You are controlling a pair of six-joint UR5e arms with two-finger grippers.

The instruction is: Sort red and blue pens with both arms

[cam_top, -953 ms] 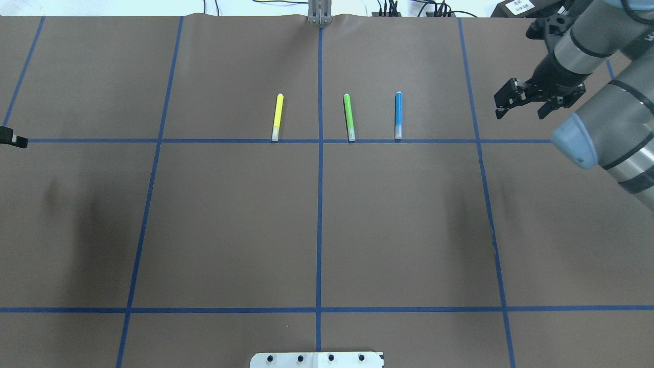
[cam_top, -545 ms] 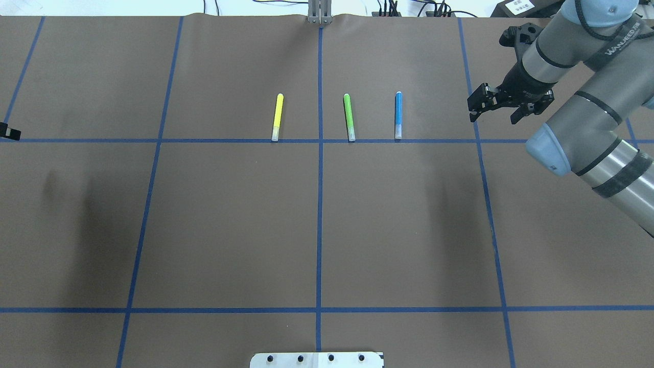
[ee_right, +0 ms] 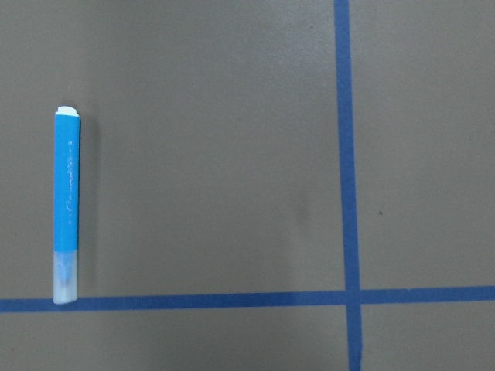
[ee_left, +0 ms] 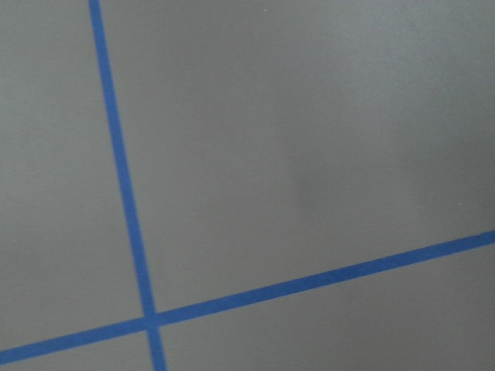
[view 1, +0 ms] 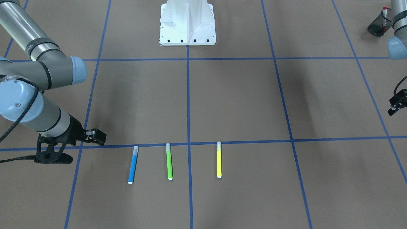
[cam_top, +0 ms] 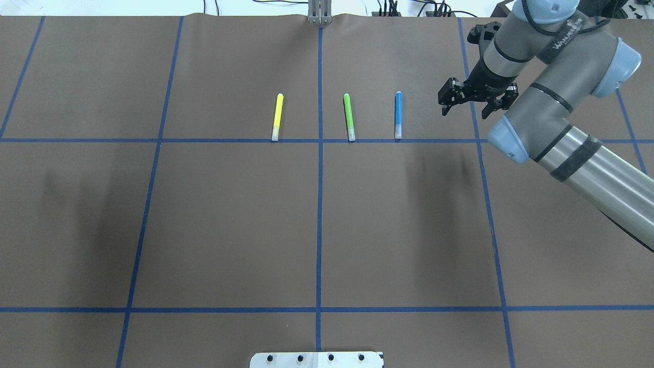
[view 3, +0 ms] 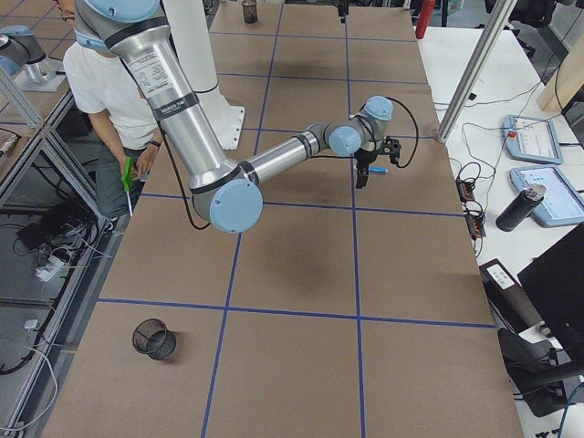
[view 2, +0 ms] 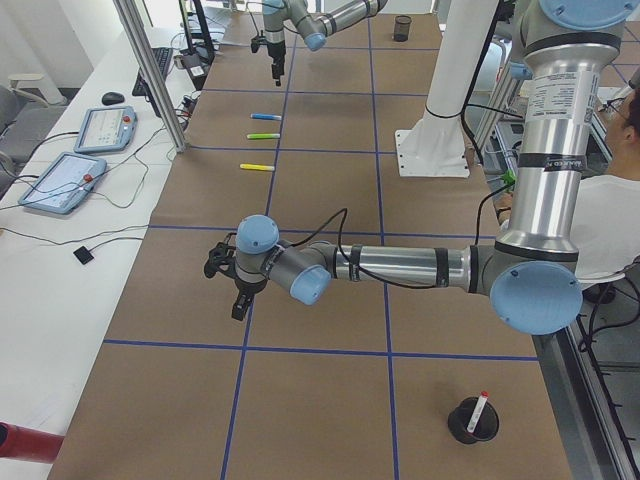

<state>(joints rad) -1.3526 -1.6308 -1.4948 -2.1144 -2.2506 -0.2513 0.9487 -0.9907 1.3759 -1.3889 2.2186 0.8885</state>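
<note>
Since the frame half a second back, the right arm (cam_top: 587, 168) has swung further in from the right edge of the overhead view. Its claw (cam_top: 466, 108) now hangs just right of the blue pen (cam_top: 398, 115), fingers spread and holding nothing, and the left claw's tip has gone from that view's left edge. The blue pen lies flat in the upper middle, untouched, its clear cap at the tape line, in a row with the green marker (cam_top: 349, 116) and yellow marker (cam_top: 277, 116). The red pen (view 1: 384, 12) stands in a black cup (view 1: 374, 29) at the upper right of the front-facing view, so that half looks done. Picking up and delivering the blue one is left, probably to the mesh cup (view 3: 153, 338) at the lower left of the right-side view. The left claw (view 1: 397, 101) shows only partly at the front-facing view's right edge, but the left-side view shows it open and empty. White lettering on the right arm reads roughly "WANJEED"; the pen's print is too fine to read.
</note>
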